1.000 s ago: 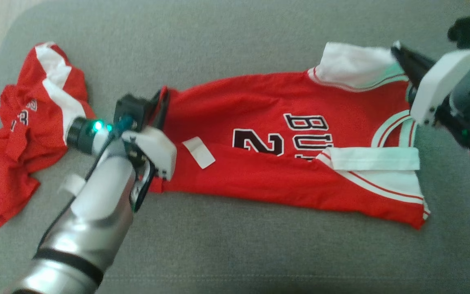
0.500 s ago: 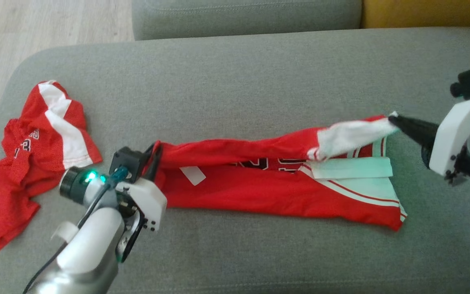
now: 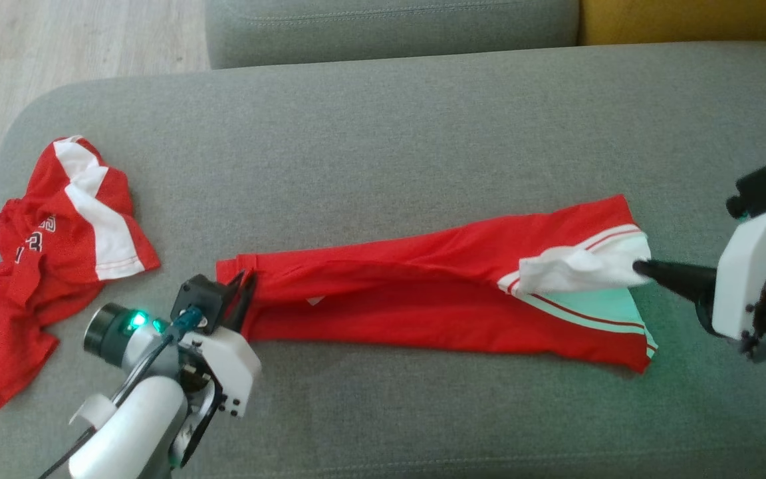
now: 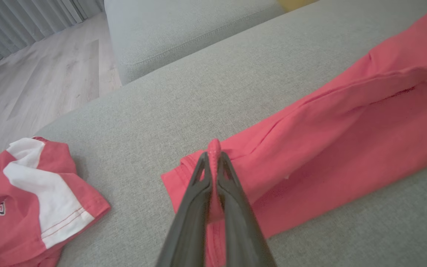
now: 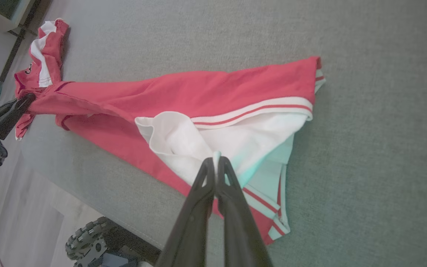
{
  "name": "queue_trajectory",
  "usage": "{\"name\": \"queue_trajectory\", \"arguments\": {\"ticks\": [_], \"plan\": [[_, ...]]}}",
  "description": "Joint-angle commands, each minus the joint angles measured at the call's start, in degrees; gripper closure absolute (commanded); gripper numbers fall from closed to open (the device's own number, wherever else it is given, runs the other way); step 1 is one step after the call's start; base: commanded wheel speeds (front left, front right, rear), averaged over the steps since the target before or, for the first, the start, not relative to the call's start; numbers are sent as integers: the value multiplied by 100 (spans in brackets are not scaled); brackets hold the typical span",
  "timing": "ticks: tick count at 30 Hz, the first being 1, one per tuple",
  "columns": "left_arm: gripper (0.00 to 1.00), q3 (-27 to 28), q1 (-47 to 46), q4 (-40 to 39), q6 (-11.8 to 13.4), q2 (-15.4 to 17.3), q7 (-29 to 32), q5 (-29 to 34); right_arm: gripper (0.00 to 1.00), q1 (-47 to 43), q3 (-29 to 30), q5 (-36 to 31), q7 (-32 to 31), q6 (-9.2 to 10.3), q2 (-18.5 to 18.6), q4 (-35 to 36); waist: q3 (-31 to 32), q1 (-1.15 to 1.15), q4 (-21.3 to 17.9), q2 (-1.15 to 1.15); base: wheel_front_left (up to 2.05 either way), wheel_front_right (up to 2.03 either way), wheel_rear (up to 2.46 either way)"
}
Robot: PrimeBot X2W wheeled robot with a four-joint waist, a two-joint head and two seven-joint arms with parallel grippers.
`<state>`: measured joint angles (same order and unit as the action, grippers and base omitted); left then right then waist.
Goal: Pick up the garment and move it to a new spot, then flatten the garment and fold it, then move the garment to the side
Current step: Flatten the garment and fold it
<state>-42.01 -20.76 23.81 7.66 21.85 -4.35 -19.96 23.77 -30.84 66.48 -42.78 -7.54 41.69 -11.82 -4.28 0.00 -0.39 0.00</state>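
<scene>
We're mid-fold, left gripper (image 3: 245, 285) clamped on the hem corner of the red garment (image 3: 423, 299), right gripper (image 3: 638, 267) nipping its white sleeve (image 3: 569, 271), the cloth stretched along the grey sofa seat (image 3: 389, 146), and next, we reckon, both must lower that edge evenly.

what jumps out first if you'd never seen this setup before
A long red jersey lies stretched across the grey sofa cushion, folded lengthwise and pinched at each end: the left hand shut on its red hem, the right hand shut on a white panel. A second red and white garment lies crumpled at the cushion's left end.
</scene>
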Motion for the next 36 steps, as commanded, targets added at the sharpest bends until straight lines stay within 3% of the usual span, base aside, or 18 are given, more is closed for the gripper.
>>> {"name": "queue_trajectory", "arguments": {"ticks": [1, 11, 17, 18, 19, 20, 25, 28, 32, 36], "plan": [[100, 205, -150, -221, 61, 238, 21, 35, 100, -66, 157, -7, -123, 5, 108, 210, -7, 0, 2, 0, 0, 0, 0], [100, 17, -9, -400, 76, 400, 170, 146, 100, -628, 793, -145, -920, 5, -139, 544, -49, 0, 24, 0, 0, 0, 0], [100, -69, -15, -344, 99, 377, 173, 186, 98, -894, 1235, -602, -1257, 5, -380, 683, -59, 0, 45, 0, 0, 0, 0], [56, -68, -21, -328, 113, 367, 173, 182, 17, -929, 1299, -708, -1290, 5, -429, 704, -59, 0, 49, 0, 0, 0, 0], [11, -73, -27, -308, 135, 363, 175, 191, 0, -971, 1362, -805, -1347, 5, -475, 712, -54, 0, 52, 0, 0, 0, 0], [0, -81, -29, -284, 153, 361, 185, 200, 0, -1004, 1427, -911, -1386, 5, -519, 738, -46, 0, 54, 0, 0, 0, 0], [0, 20, 6, -228, 316, 360, 109, 137, 0, -1119, 1740, -1388, -1517, 5, -705, 935, 27, 0, 48, 0, 0, 0, 0], [0, 183, 50, -289, 457, 326, -24, 5, 0, -1055, 1934, -1733, -1204, 5, -846, 1138, 85, 0, 53, 0, 0, 0, 0], [0, 673, 188, -543, 695, 141, -358, -481, 0, -891, 1992, -2265, -234, 5, -1086, 1404, 146, 0, 59, 0, 0, 0, 0], [0, 1205, 348, -898, 870, -21, -807, -916, 0, -742, 1911, -3030, 1397, 5, -1309, 1478, 186, 0, 77, 0, 0, 0, 0]]}}
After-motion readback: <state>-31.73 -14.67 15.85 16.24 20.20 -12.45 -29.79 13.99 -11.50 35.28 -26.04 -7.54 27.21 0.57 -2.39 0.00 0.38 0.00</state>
